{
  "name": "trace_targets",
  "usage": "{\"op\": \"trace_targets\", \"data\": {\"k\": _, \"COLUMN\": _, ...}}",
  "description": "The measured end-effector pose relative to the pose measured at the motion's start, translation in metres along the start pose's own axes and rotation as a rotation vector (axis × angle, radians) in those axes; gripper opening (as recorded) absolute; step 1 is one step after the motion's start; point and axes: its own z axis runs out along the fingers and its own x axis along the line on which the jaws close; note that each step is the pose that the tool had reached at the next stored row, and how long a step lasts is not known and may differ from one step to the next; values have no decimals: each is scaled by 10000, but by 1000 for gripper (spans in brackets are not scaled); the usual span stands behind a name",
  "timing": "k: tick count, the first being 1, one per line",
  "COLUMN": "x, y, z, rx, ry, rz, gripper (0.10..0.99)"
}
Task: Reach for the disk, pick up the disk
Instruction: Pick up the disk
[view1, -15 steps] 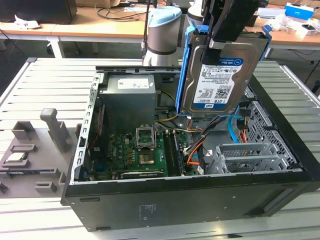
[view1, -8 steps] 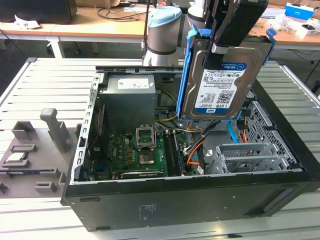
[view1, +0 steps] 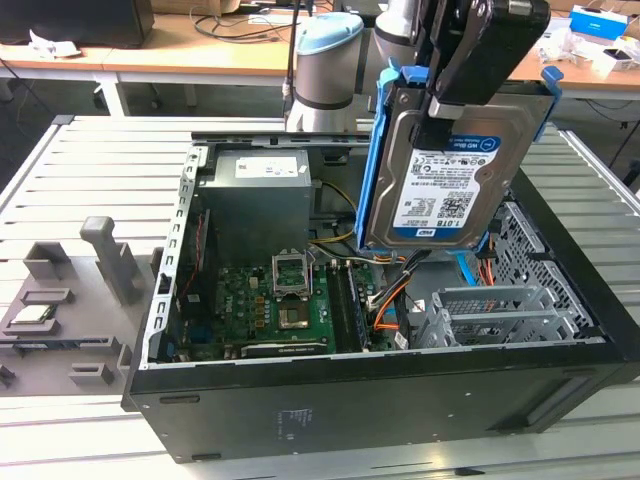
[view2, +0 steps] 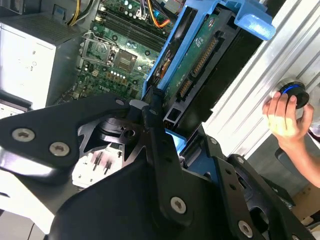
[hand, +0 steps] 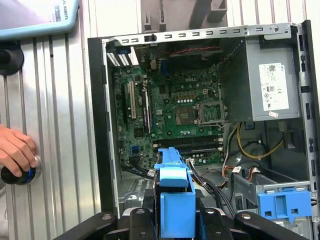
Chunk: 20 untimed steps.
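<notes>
Gripper (view1: 470, 75) holds disk (view1: 440, 180) upright above case (view1: 400, 400).

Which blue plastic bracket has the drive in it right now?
The one held up in the gripper above the open case: it frames the disk. The other blue bracket, down in the case, carries no metal slab.
</notes>
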Motion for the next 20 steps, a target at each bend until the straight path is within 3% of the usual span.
{"op": "trace_targets", "data": {"k": 5, "x": 162, "y": -13, "z": 2, "rx": 0, "ry": 1, "rz": 1, "gripper": 365}}
{"op": "trace_targets", "data": {"k": 8, "x": 208, "y": -23, "z": 4, "rx": 0, "ry": 0, "rz": -2, "gripper": 365}}
{"op": "trace_targets", "data": {"k": 13, "x": 203, "y": -124, "z": 0, "rx": -1, "ry": 1, "rz": -27, "gripper": 365}}
{"op": "trace_targets", "data": {"k": 15, "x": 196, "y": -207, "z": -3, "rx": -4, "ry": 1, "rz": -29, "gripper": 365}}
{"op": "trace_targets", "data": {"k": 20, "x": 187, "y": -323, "z": -8, "rx": -7, "ry": 3, "rz": -33, "gripper": 365}}
